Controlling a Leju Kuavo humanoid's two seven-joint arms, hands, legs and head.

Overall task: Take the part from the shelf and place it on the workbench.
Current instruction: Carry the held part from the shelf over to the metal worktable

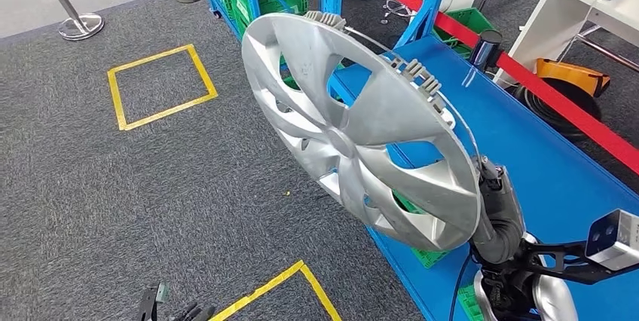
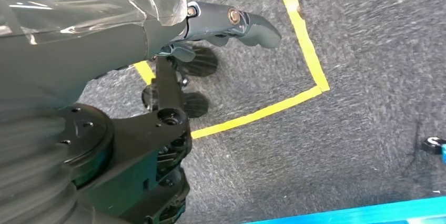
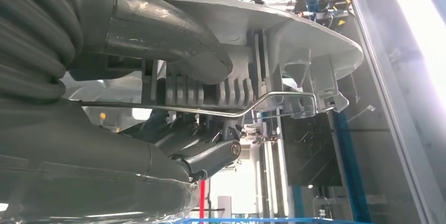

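Centre frame, we see our right hand (image 1: 499, 212) gripping the silver wheel cover (image 1: 354, 129) by its rim, tilted beside the blue surface (image 1: 542, 163); left hand (image 2: 231, 24) hangs empty, fingers loose.

Blue workbench (image 1: 557, 178) stands on grey carpet (image 1: 136, 185).

1. The right hand (image 1: 493, 208) has a grey ribbed cover, a thick grey thumb, and a black cable below it.
2. The left hand (image 2: 231, 24) has a brass-coloured screw, dark fingers, clear film over the cover.
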